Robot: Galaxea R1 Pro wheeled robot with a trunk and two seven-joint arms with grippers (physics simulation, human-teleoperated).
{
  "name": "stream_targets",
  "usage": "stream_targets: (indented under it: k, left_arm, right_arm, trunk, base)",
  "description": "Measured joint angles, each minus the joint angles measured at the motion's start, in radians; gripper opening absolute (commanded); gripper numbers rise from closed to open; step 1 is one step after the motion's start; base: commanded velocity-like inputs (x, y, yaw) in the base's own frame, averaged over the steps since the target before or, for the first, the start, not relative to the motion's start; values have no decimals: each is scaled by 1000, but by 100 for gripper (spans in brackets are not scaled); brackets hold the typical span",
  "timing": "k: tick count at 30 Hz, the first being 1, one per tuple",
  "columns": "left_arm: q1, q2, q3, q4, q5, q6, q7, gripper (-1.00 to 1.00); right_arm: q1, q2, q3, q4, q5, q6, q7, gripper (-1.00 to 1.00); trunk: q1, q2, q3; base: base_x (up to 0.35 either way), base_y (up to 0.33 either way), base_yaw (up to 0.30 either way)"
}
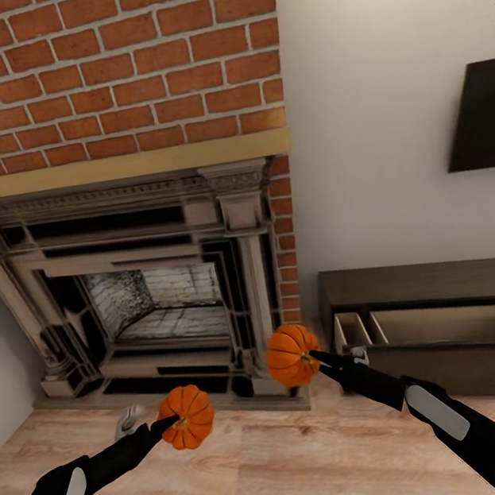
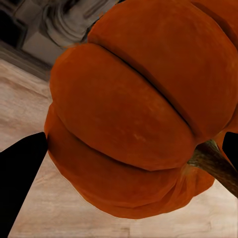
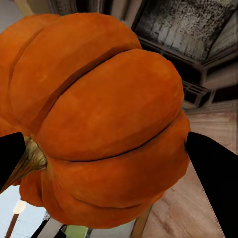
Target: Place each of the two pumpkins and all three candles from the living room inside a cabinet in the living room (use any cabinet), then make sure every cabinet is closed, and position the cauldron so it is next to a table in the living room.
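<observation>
I hold one ribbed orange pumpkin in each hand, above the wood floor in front of the fireplace. My left gripper [image 1: 177,421] is shut on the lower pumpkin [image 1: 192,415], and its black fingers [image 2: 20,183] press the pumpkin's [image 2: 124,109] sides. My right gripper [image 1: 315,356] is shut on the higher pumpkin [image 1: 289,353], whose stem [image 3: 30,157] lies beside one fingertip. To the right stands the dark-brown cabinet [image 1: 430,278] with a top drawer pulled open, its beige inside [image 1: 446,325] bare. The right pumpkin hangs just left of that drawer. The candles, cauldron and table are out of view.
A brick fireplace [image 1: 167,293] with a stone surround and raised hearth stands straight ahead. A small pale grey part of my left gripper shows against the floor by the hearth. A dark screen [image 1: 483,115] hangs on the wall above the cabinet. Wood floor [image 1: 300,464] stretches in front.
</observation>
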Motion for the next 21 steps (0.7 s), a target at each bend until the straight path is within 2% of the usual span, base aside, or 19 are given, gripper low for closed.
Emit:
stream_targets:
  k: [4, 16, 21]
  left_arm:
    - [0, 0, 0, 0, 0, 0, 0, -100]
    - [0, 0, 0, 0, 0, -1, 1, -100]
    - [0, 0, 0, 0, 0, -1, 1, -100]
  right_arm:
    - [0, 0, 0, 0, 0, 1, 0, -100]
    - [0, 0, 0, 10, 0, 2, -4, -100]
    - [0, 0, 0, 11, 0, 2, -4, -100]
  trunk:
    - [0, 0, 0]
    - [0, 0, 0]
    - [0, 0, 0]
  base:
    - [193, -298, -169]
    - [232, -272, -268]
    - [234, -271, -57]
